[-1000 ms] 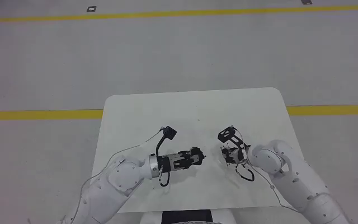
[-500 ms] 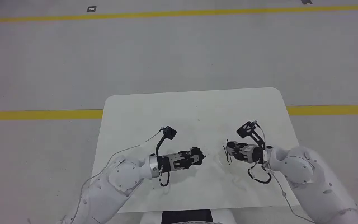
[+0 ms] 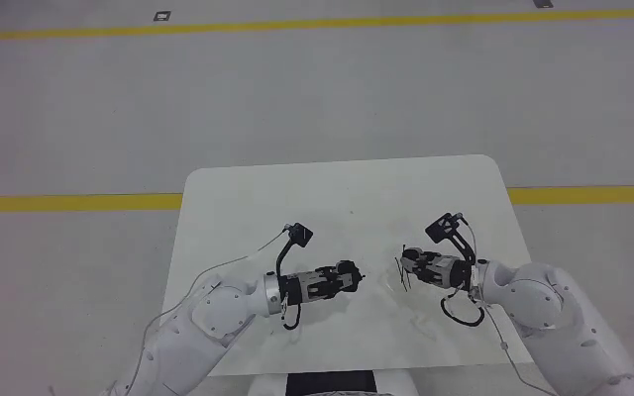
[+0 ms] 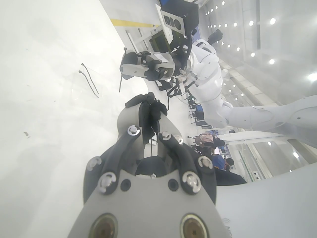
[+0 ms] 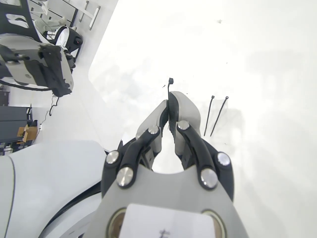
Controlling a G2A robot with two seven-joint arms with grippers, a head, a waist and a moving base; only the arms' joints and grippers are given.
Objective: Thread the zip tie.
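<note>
Alignment step, it seems: the right tool [image 5: 169, 110] grips the zip tie [image 5: 170, 81] below its head, while the left tool [image 3: 355, 277], at its nine o'clock, is closed, so next the tail must meet the head.

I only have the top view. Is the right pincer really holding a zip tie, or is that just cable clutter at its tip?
Observer: It is holding one. Its own wrist view shows the right pincer shut on a zip tie, with the head sticking out past the fingertips.
Operator: Where does the rest of it go?
Observer: In the left wrist view the tail runs straight out of the opposite side of the fingers, toward the table.
Operator: Any spares nearby?
Observer: Yes, there are two more zip ties lying side by side on the table, close to the right pincer.
</note>
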